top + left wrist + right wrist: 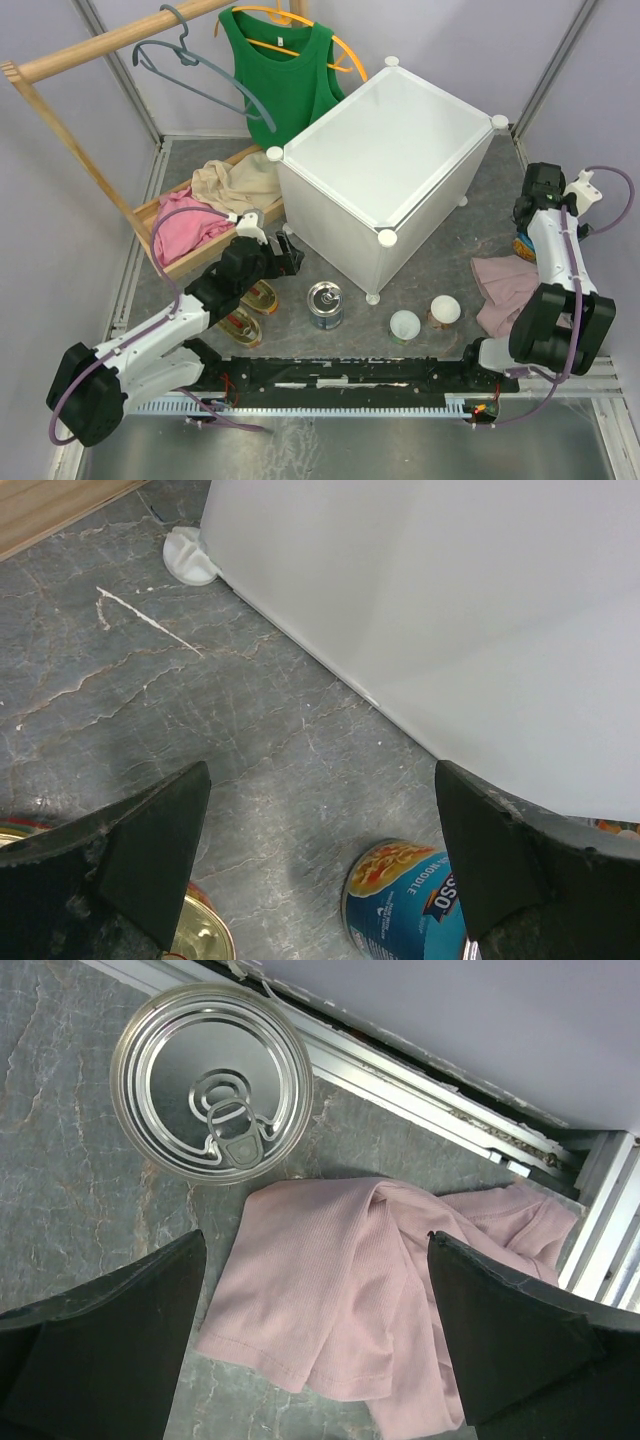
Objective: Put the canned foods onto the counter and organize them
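The counter (390, 140) is the white cube cabinet in the middle; nothing stands on its top. On the floor in front of it are a tall blue-label can (326, 305), two small white-lidded cans (405, 325) (445, 310) and two oval gold tins (262, 296) (243, 325). My left gripper (288, 256) is open and empty above the floor by the counter's front wall (450, 610); the blue can (405, 900) and a gold tin (200, 935) lie below it. My right gripper (527, 212) is open and empty over a pink cloth (380, 1280), beside the second tall can (212, 1082).
A wooden tray (170, 265) with clothes lies at the left under a wooden rack (90, 50) with hangers and a green top (280, 75). The pink cloth (505, 285) lies at the right. A metal floor rail (430, 1100) runs behind the second can.
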Motion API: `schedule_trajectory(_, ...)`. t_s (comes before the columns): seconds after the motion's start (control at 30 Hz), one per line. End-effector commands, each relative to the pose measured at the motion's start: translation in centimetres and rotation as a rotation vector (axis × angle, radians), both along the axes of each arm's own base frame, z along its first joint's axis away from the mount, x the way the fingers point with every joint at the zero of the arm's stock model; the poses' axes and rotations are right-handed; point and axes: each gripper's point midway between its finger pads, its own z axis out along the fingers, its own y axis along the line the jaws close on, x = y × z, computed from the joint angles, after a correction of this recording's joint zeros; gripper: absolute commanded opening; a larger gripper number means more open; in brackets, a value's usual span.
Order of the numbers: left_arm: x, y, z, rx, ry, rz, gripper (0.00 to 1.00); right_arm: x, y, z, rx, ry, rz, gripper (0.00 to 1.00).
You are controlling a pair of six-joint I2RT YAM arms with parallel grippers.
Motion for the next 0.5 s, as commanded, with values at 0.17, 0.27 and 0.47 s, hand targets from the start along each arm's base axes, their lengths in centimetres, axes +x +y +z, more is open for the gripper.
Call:
schedule_trajectory(0.17, 1.2, -0.1, 1.7, 0.008, -0.046, 0.020, 0.99, 2.9, -1.1, 1.5, 0.003, -0.112, -0.043, 1.00)
schedule_trajectory(0.27, 1.2, 0.0, 1.6, 0.019, -0.045, 0.021, 0.99, 3.2, -1.3, 1.8, -0.003, -0.112, -0.047, 1.00)
schedule_trajectory(0.47, 1.3, 0.2, 1.6, 0.019, -0.052, 0.032, 0.99, 3.9, -1.4, 1.2, 0.011, -0.096, -0.046, 0.99)
